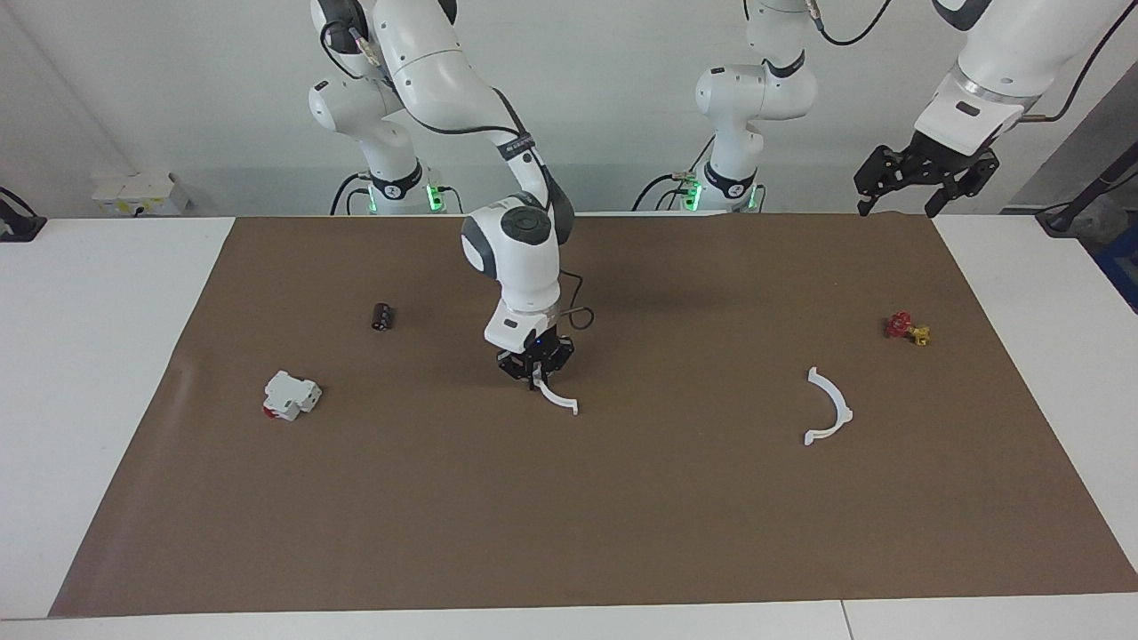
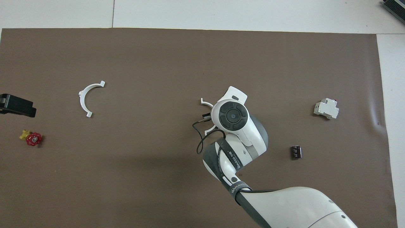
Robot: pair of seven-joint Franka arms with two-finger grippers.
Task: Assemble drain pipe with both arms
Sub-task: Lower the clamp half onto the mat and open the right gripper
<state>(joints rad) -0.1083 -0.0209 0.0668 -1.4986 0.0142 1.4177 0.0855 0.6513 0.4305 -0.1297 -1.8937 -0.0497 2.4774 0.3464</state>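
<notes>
The drain pipe lies in two white half-circle arcs. My right gripper (image 1: 536, 372) reaches down over the middle of the brown mat and is shut on one arc (image 1: 560, 397), which hangs from it at or just above the mat. In the overhead view the wrist hides most of this arc; only its ends (image 2: 205, 102) show. The other arc (image 1: 831, 407) (image 2: 84, 98) lies flat on the mat toward the left arm's end. My left gripper (image 1: 896, 204) (image 2: 17, 106) is open, empty and raised at that end of the table, where the arm waits.
A blocky white part with a red spot (image 1: 291, 396) (image 2: 326, 109) and a small black cylinder (image 1: 382, 316) (image 2: 296, 152) lie toward the right arm's end. A small red and yellow valve piece (image 1: 907, 329) (image 2: 31, 138) lies near the free arc, nearer to the robots.
</notes>
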